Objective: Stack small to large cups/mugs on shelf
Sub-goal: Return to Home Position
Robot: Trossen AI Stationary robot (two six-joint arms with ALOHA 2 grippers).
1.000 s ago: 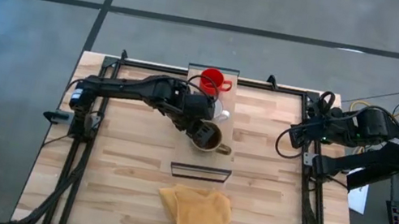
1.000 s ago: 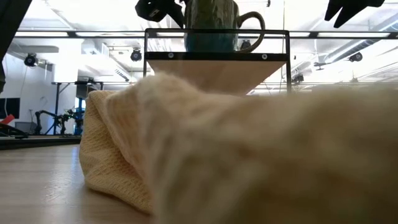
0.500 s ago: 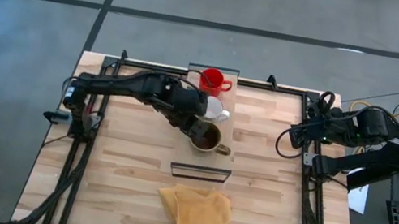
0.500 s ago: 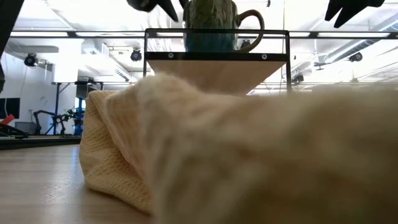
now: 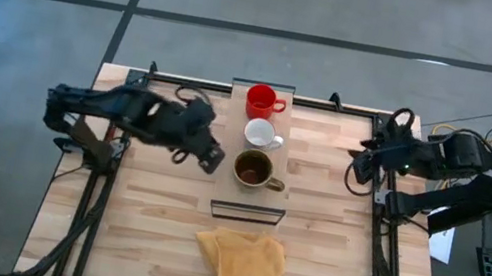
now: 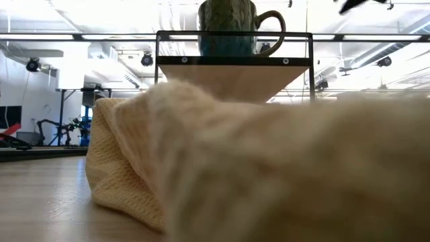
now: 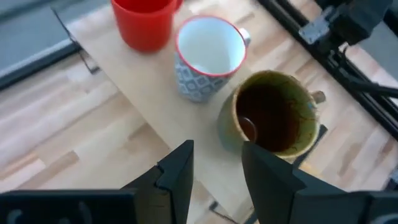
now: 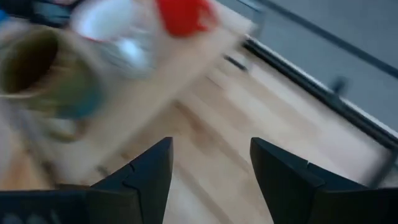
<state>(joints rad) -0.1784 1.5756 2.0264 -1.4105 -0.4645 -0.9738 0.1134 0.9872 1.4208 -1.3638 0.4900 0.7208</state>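
Three mugs stand in a row on the narrow light-wood shelf [image 5: 268,199]: the red mug [image 5: 259,100] farthest, the white mug [image 5: 261,134] in the middle, the brown mug [image 5: 253,169] nearest. None is inside another. They also show in the left wrist view: the red mug [image 7: 144,22], the white mug [image 7: 208,57] and the brown mug [image 7: 270,118]. My left gripper [image 5: 211,158] is open and empty, just left of the brown mug; its fingers point at the shelf [image 7: 155,118]. My right gripper [image 5: 356,164] is open and empty near the table's right edge.
A crumpled yellow cloth [image 5: 239,264] lies near the table's front edge, in front of the shelf's near end, and fills most of the low view [image 6: 235,168]. Dark frame rails [image 5: 380,243] run along the table's sides. Bare planks [image 5: 153,203] lie left and right of the shelf.
My left gripper has drawn back from the brown mug toward the table's left edge, and its arm has folded back. The brown mug stays upright on the shelf. My right gripper has risen almost out of the low view.
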